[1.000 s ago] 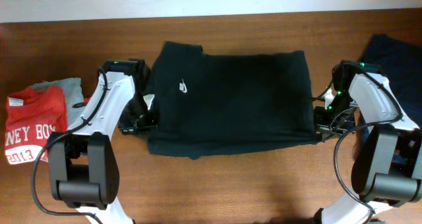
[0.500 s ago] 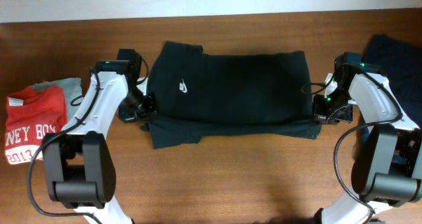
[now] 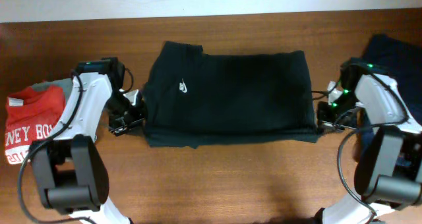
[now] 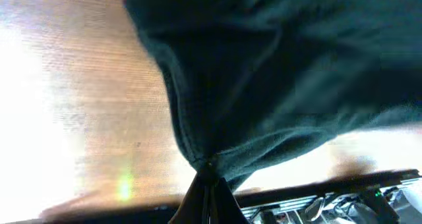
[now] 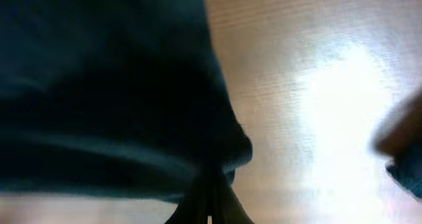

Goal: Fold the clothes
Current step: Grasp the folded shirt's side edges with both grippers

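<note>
A black T-shirt (image 3: pixel 231 95) with a small white chest logo (image 3: pixel 182 87) lies folded on the wooden table. My left gripper (image 3: pixel 137 118) is shut on the shirt's left edge; in the left wrist view the fabric (image 4: pixel 264 85) bunches into the closed fingertips (image 4: pixel 207 174). My right gripper (image 3: pixel 321 122) is shut on the shirt's right edge; in the right wrist view the cloth (image 5: pixel 112 92) gathers at the closed fingertips (image 5: pixel 210 184).
A red garment with white lettering (image 3: pixel 30 128) lies on a grey one (image 3: pixel 62 87) at the left edge. A dark navy garment (image 3: pixel 395 56) lies at the right edge. The table's far edge meets a pale wall (image 3: pixel 211 0).
Both grippers have moved only slightly. The shirt's front edge is now straighter and smoother.
</note>
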Action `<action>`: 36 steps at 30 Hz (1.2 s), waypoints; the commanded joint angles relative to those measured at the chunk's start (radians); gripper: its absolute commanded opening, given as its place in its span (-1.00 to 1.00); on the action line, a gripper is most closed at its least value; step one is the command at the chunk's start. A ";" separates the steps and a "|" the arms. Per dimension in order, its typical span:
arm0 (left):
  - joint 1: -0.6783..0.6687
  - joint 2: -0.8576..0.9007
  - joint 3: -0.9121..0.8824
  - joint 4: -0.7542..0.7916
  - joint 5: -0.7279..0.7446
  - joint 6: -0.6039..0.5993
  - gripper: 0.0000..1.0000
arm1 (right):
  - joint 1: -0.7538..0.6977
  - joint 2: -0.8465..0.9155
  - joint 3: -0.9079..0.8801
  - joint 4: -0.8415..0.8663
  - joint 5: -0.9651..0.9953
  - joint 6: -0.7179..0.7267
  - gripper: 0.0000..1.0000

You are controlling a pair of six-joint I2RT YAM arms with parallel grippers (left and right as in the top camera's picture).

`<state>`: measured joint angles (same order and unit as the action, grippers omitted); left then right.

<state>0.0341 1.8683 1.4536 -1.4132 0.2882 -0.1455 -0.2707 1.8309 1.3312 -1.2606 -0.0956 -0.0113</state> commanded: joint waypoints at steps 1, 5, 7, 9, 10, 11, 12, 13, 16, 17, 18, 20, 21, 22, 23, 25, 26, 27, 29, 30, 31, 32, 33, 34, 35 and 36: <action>0.033 -0.095 -0.002 -0.040 -0.050 0.027 -0.99 | -0.087 -0.089 -0.002 -0.039 -0.008 0.001 -0.92; 0.059 -0.167 -0.002 -0.047 -0.067 0.027 -1.00 | -0.144 -0.119 -0.002 -0.068 -0.044 -0.001 -0.92; 0.058 -0.190 -0.003 -0.059 -0.067 0.027 -0.99 | -0.134 -0.119 -0.002 -0.076 -0.055 -0.012 -0.92; 0.058 -0.195 -0.003 -0.076 -0.068 0.028 -0.99 | -0.111 -0.119 -0.002 -0.082 -0.054 -0.016 -0.92; 0.058 -0.195 -0.003 -0.079 -0.067 0.028 -0.99 | -0.098 -0.119 -0.002 -0.082 -0.054 -0.019 -0.92; 0.058 -0.195 -0.003 -0.078 -0.067 0.027 -0.99 | -0.084 -0.119 -0.002 -0.081 -0.054 -0.019 -0.92; 0.058 -0.195 -0.003 -0.072 -0.065 0.027 -1.00 | -0.066 -0.119 -0.002 -0.078 -0.051 -0.019 -0.92; 0.058 -0.195 -0.003 -0.063 -0.063 0.027 -0.99 | -0.044 -0.119 -0.002 -0.074 -0.051 -0.019 -0.92; 0.058 -0.195 -0.003 -0.025 -0.033 0.027 -1.00 | 0.002 -0.119 -0.002 -0.051 -0.051 -0.027 -0.92; 0.058 -0.195 -0.003 -0.009 -0.019 0.027 -1.00 | 0.013 -0.119 -0.002 -0.043 -0.051 -0.027 -0.92; 0.057 -0.195 -0.003 0.014 -0.014 0.027 -0.99 | 0.033 -0.119 -0.002 -0.023 -0.051 -0.026 -0.92; 0.058 -0.195 -0.003 0.043 -0.014 0.027 -1.00 | 0.052 -0.119 -0.002 0.005 -0.051 -0.026 -0.92; 0.056 -0.195 -0.003 0.063 -0.015 0.027 -1.00 | 0.062 -0.119 -0.002 0.029 -0.051 -0.026 -0.92; 0.056 -0.195 -0.003 0.075 -0.015 0.027 -0.99 | 0.062 -0.119 -0.002 0.042 -0.051 -0.026 -0.92; 0.055 -0.195 -0.003 0.090 -0.014 0.026 -1.00 | 0.063 -0.118 -0.002 0.062 -0.051 -0.026 -0.92; 0.054 -0.195 -0.003 0.126 -0.015 0.021 -1.00 | 0.062 -0.117 -0.002 0.106 -0.051 -0.026 -0.92; 0.054 -0.195 -0.003 0.139 -0.016 0.009 -0.99 | 0.062 -0.117 -0.002 0.120 -0.051 -0.026 -0.92; 0.054 -0.195 -0.003 0.148 -0.019 0.000 -1.00 | 0.062 -0.117 -0.002 0.132 -0.051 -0.026 -0.92; 0.054 -0.194 -0.003 0.183 -0.023 -0.026 -1.00 | 0.062 -0.111 -0.002 0.163 -0.051 -0.027 -0.92; 0.054 -0.193 -0.003 0.195 -0.022 -0.026 -1.00 | 0.062 -0.106 -0.002 0.172 -0.051 -0.026 -0.92; 0.054 -0.192 -0.003 0.200 -0.023 -0.026 -0.99 | 0.062 -0.101 -0.002 0.177 -0.051 -0.027 -0.92; 0.054 -0.188 -0.003 0.208 -0.022 -0.026 -0.99 | 0.062 -0.093 -0.002 0.183 -0.051 -0.027 -0.92; 0.054 -0.184 -0.003 0.215 -0.022 -0.026 -1.00 | 0.062 -0.085 -0.002 0.188 -0.051 -0.027 -0.92; 0.054 -0.178 -0.003 0.222 -0.023 -0.026 -0.99 | 0.062 -0.075 -0.002 0.192 -0.051 -0.027 -0.92; 0.053 -0.168 -0.003 0.233 -0.023 -0.026 -1.00 | 0.062 -0.063 -0.002 0.201 -0.051 -0.027 -0.92; 0.053 -0.161 -0.003 0.241 -0.023 -0.026 -0.99 | 0.062 -0.056 -0.002 0.210 -0.051 -0.027 -0.92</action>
<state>0.0818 1.6943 1.4528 -1.1927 0.2619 -0.1616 -0.2131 1.7409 1.3312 -1.0679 -0.1520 -0.0315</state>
